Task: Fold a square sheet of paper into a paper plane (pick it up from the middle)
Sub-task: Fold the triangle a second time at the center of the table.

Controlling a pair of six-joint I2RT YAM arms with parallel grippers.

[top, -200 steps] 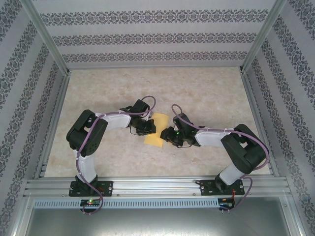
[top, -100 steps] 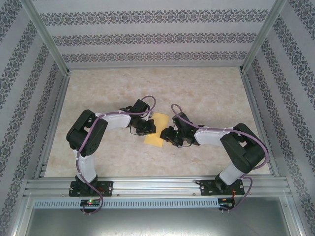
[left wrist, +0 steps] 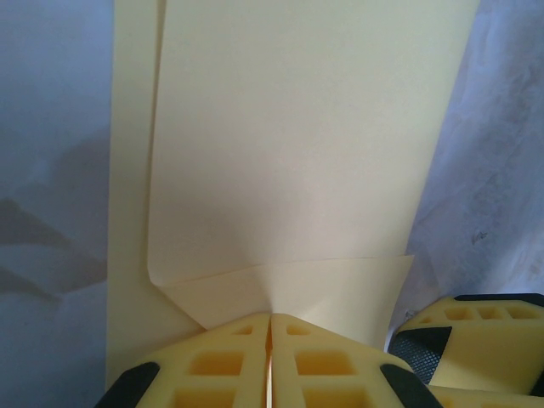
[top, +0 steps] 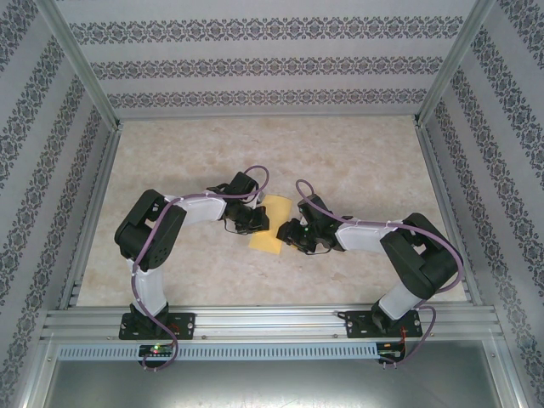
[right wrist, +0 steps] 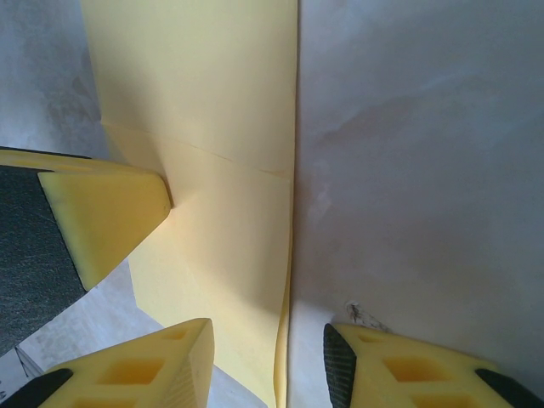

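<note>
The square sheet of paper [top: 270, 229], already folded into a narrow yellow strip, lies flat on the marbled table top [top: 357, 161], near its middle and between the two arms.

The left gripper [left wrist: 270, 319] is closed on the left side of the strip. A short crease fans out from its fingertips, which suggests the pinch is there to anchor the layers.

The right gripper [right wrist: 268, 340] stands part open, one finger on each side of the long folded edge and gripping nothing. This placement probably prepares a press or a pinch along that edge.

The top view gives the layout but hides both sets of jaws under the wrists. The left wrist view shows the overlapping layers and the closed fingers. The right wrist view shows the gap across the edge and one left finger [right wrist: 102, 212] touching the paper.
</note>
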